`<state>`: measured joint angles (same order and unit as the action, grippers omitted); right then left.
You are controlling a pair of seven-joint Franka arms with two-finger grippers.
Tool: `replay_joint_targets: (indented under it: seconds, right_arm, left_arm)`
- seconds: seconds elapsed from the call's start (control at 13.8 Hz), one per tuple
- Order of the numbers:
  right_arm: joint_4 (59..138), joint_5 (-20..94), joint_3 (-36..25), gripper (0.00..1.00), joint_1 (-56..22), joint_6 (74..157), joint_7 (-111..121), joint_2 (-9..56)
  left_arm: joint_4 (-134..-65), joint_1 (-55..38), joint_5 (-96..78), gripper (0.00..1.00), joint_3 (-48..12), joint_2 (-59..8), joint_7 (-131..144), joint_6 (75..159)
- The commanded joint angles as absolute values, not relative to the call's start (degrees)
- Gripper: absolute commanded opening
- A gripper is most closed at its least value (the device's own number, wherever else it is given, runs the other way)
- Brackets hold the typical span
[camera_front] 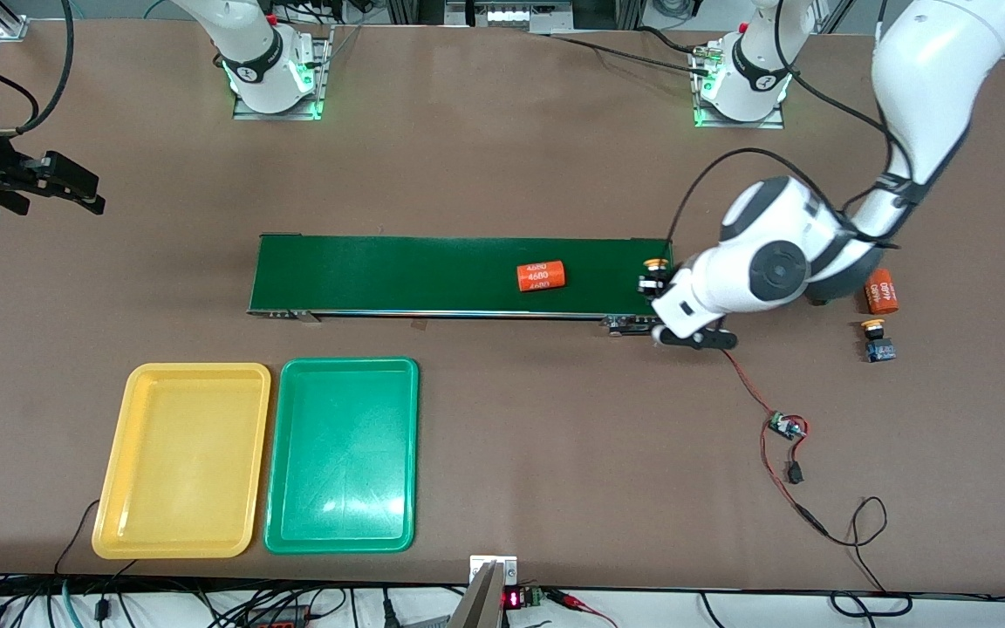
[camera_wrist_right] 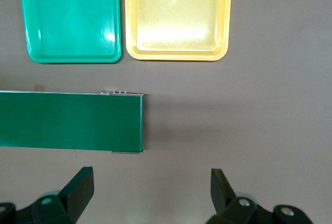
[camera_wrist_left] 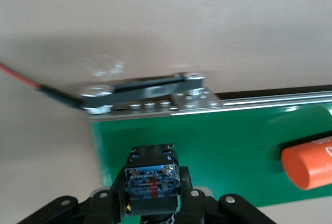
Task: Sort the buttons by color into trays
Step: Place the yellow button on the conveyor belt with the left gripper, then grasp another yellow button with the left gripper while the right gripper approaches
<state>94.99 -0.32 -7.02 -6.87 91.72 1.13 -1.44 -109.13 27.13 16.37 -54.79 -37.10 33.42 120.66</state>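
Note:
My left gripper is shut on a button with a yellow-orange cap and holds it over the conveyor belt's end nearest the left arm. In the left wrist view the button's black-and-blue body sits between the fingers of the left gripper. A second yellow-capped button stands on the table toward the left arm's end. No green-capped button is in view. The yellow tray and the green tray lie side by side, both empty. My right gripper is open and empty, waiting past the belt's other end; the right wrist view shows it above bare table.
A long dark green conveyor belt crosses the middle and carries an orange 4680 cylinder. Another orange cylinder lies by the second button. A small circuit board on red wire lies nearer the front camera.

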Motion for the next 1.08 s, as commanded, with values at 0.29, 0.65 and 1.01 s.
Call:
replay_joint_targets:
  seconds: [0.29,0.65,1.01]
  right_arm:
    - [93.78,-0.53,-6.86,1.0,-6.42,91.32,1.05,-0.53]
    - [93.78,-0.44,-6.77,1.0,-6.5,91.58,0.88,0.52]
    - [93.87,-0.09,-6.24,1.0,-7.38,91.58,0.97,5.52]
  left_arm:
    - [-114.52,27.68,18.72,1.0,-55.55,-35.51,35.77,127.53]
    - [-105.15,28.12,18.63,1.0,-55.9,-30.59,36.83,110.62]
    - [-93.62,31.02,18.81,1.0,-45.48,-32.33,36.12,101.16]
